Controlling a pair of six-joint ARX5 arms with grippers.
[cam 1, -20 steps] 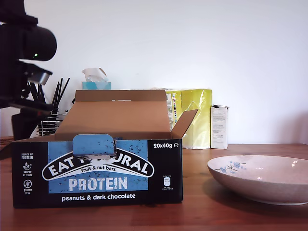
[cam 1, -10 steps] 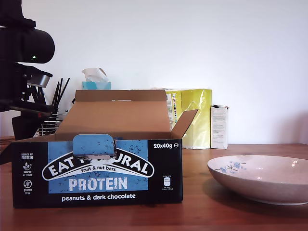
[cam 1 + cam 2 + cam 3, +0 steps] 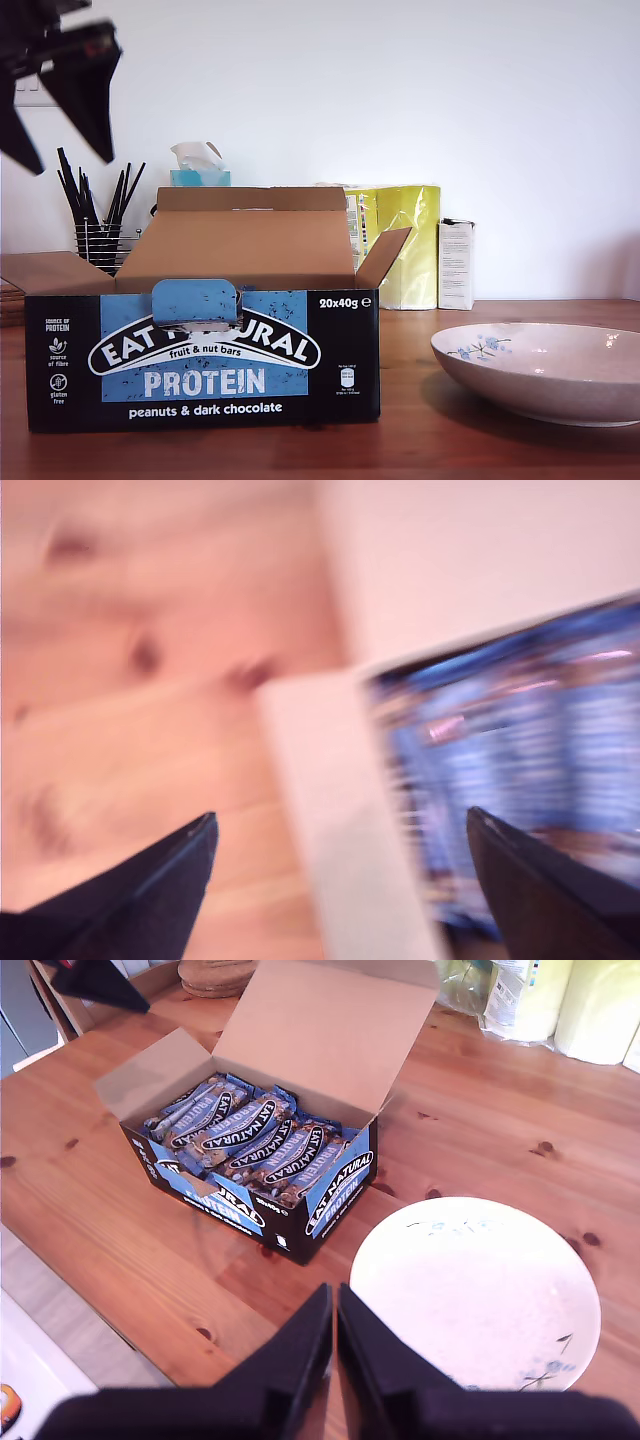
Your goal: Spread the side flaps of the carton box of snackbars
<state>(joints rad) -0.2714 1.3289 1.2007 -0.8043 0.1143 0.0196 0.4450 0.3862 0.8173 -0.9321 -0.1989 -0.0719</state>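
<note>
My first pincer [image 3: 340, 830] is wide open and holds nothing, above the box's end at the exterior view's left; its wrist view is blurred. A second ago it stood low beside that end; now it hangs raised in the exterior view's top left corner [image 3: 62, 110], and the flap [image 3: 55, 272] there has gone from edge-on to lying spread outward. My second pincer [image 3: 335, 1305] is closed and empty, high over the bench [image 3: 130, 1250] between the box [image 3: 200, 355] and a plate [image 3: 475, 1300].

The box sits on the bench toward the exterior view's left, long axis running across that view, blue front facing the camera. It reads "EAT NATURAL", "fruit & nut bars", "PROTEIN", "peanuts & dark chocolate", "20x40g", with "source of protein", "source of fibre", "gluten free" at its side. The other flap [image 3: 385, 257] angles up and outward at the exterior view's right. The lid [image 3: 245, 245] stands open behind. Bars [image 3: 250, 1140] marked "EAT NATURAL" fill the box.
</note>
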